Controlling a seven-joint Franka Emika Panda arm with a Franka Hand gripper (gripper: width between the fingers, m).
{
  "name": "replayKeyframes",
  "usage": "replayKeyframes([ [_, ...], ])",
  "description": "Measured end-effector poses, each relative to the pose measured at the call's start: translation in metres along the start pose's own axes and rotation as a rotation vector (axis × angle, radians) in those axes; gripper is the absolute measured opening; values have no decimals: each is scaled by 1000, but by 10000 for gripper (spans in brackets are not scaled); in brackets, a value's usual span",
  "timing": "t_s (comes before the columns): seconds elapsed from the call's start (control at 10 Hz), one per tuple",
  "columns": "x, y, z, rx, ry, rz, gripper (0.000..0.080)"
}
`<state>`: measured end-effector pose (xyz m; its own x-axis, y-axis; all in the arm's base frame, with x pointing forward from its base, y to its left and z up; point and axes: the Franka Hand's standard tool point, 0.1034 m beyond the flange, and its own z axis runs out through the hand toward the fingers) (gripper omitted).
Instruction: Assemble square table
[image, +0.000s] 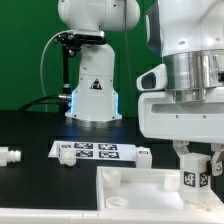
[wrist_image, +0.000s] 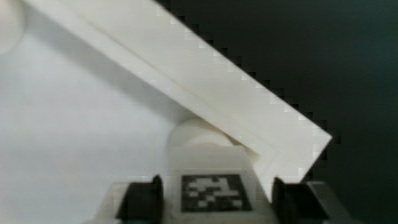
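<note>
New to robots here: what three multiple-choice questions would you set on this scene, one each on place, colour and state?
1. Where is the short white stubby plastic leg?
A between the fingers of the gripper
B on the floor
C atop the robot's base
2. What colour is the table surface?
A red
B black
C yellow
3. The gripper is:
A open, empty
B out of sight
C shut on the leg
A, fingers flank its tagged face; B, dark around the white square plastic tabletop panel; C, fingers press its sides.

You've got a flat green backdrop (image: 20, 50) across the rear; black table (image: 30, 130) below it, evenly lit.
</note>
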<state>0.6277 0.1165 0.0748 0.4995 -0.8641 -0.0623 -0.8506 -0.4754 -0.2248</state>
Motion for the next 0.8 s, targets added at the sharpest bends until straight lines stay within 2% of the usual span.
replayKeyframes([
  [0.1, 2, -1, 0, 32, -20, 137, 287],
  [0.2, 1, -2, 0, 40, -30, 191, 287],
  [0.4, -1, -2, 1, 34, -33, 186, 287],
  [0.5, -2, -1, 1, 21, -24, 87, 383],
  [0.6, -3, -2, 1, -2, -7, -79, 520],
  [0.7, -2, -3, -1, -25, -9, -273, 622],
  [0.8, -4, -8, -5, -40, -11, -388, 622],
])
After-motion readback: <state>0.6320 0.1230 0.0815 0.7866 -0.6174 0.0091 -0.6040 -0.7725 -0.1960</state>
